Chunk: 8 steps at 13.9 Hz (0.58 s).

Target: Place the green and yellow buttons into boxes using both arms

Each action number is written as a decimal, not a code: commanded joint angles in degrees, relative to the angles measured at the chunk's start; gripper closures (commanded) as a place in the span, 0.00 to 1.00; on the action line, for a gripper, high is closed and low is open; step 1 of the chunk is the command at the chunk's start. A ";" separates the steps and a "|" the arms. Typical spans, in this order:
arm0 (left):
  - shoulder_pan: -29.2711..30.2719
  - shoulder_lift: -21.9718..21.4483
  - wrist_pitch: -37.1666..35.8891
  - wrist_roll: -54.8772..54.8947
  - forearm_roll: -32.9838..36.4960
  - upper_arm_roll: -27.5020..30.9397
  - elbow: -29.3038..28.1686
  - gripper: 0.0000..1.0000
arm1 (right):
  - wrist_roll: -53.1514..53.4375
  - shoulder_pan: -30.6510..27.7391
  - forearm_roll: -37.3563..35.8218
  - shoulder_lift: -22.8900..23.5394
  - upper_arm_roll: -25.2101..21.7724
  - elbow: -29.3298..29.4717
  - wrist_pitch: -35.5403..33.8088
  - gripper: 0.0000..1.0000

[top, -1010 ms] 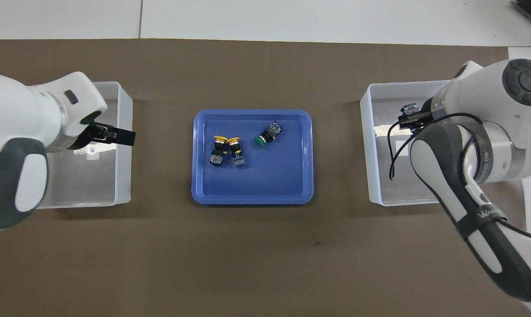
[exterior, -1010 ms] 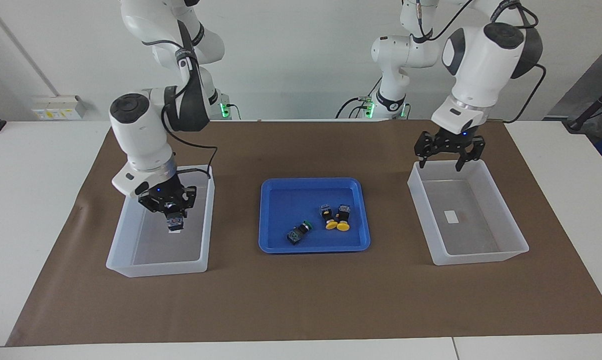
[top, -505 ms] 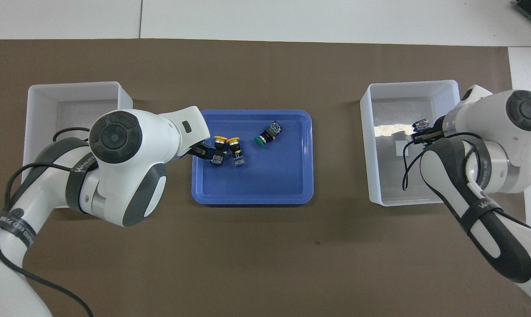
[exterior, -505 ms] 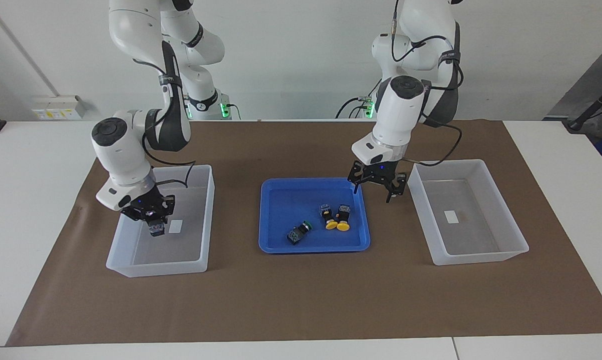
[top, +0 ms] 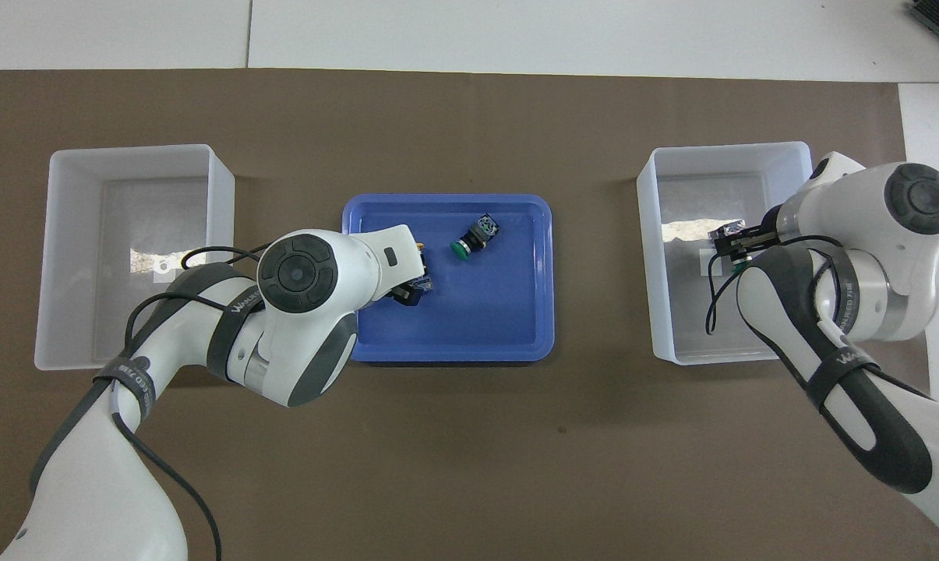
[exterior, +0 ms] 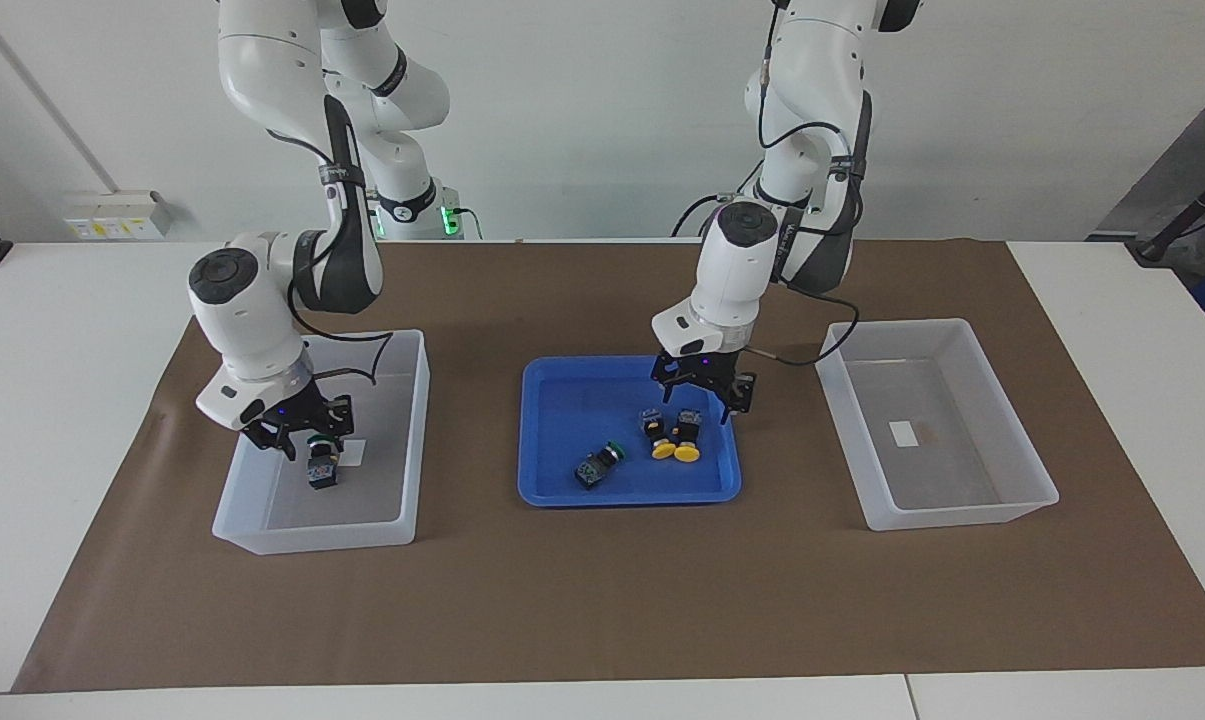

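Right gripper spread just above green button lying in box; left gripper spread over blue tray — above yellow buttons, hidden overhead by arm; other box bare.

Left gripper low, fingers spread, pointing down; right gripper low too, fingers parted, wrist bent down.

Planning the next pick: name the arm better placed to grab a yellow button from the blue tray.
Left. The left gripper hangs open right over the yellow buttons in the blue tray; the right gripper is down in its bin, above a green button.
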 commanded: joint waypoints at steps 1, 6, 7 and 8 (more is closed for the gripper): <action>-1.61 1.46 4.12 -1.85 -0.34 1.00 -1.71 0.09 | -0.22 1.44 0.27 -2.66 0.52 1.29 -1.67 0.00; -0.82 1.38 4.48 -0.27 -0.33 1.18 -2.51 0.38 | 11.88 5.39 0.27 -5.39 0.70 5.07 -6.07 0.00; -0.82 1.38 4.48 0.00 -0.33 1.18 -2.68 0.45 | 15.39 6.88 0.27 -5.48 0.70 5.78 -6.68 0.00; -0.82 1.38 4.48 0.00 -0.33 1.18 -2.86 0.47 | 19.86 8.64 0.18 -5.39 0.70 6.57 -6.86 0.00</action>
